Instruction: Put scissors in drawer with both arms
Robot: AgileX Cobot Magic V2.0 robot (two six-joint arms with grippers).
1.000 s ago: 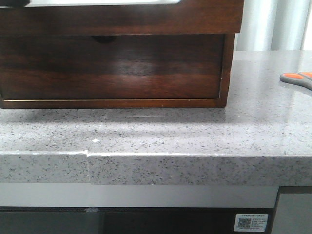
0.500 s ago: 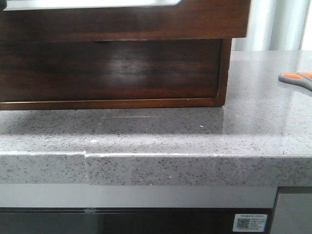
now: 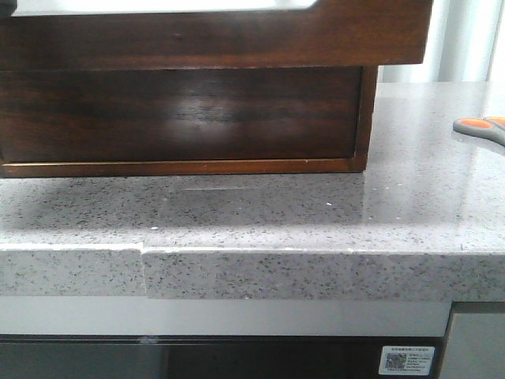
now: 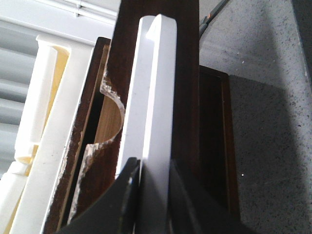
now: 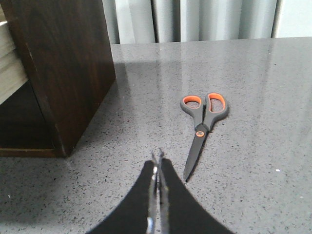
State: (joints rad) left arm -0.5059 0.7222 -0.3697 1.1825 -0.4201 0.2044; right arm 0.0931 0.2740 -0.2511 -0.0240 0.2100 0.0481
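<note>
Left claw (image 4: 152, 170) has its fingers pinched on the whitish rim of the drawer (image 3: 213, 35), which juts out from the dark wooden cabinet (image 3: 181, 118) over the lower front. Right claw (image 5: 158, 161) hangs with fingertips pressed together, holding nothing, just above the speckled grey counter (image 5: 253, 161). Beside it the scissors (image 5: 201, 127) lie flat and closed, apart from the cabinet.

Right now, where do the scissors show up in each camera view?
Front view: only the orange-and-grey handles of the scissors show, cut off at the right edge, on the countertop.
Left wrist view: cannot tell; nothing there reads clearly as them.
Right wrist view: whole, lying flat right of centre.
Shared landmark: the dark wooden drawer unit, which stands left of them.
</note>
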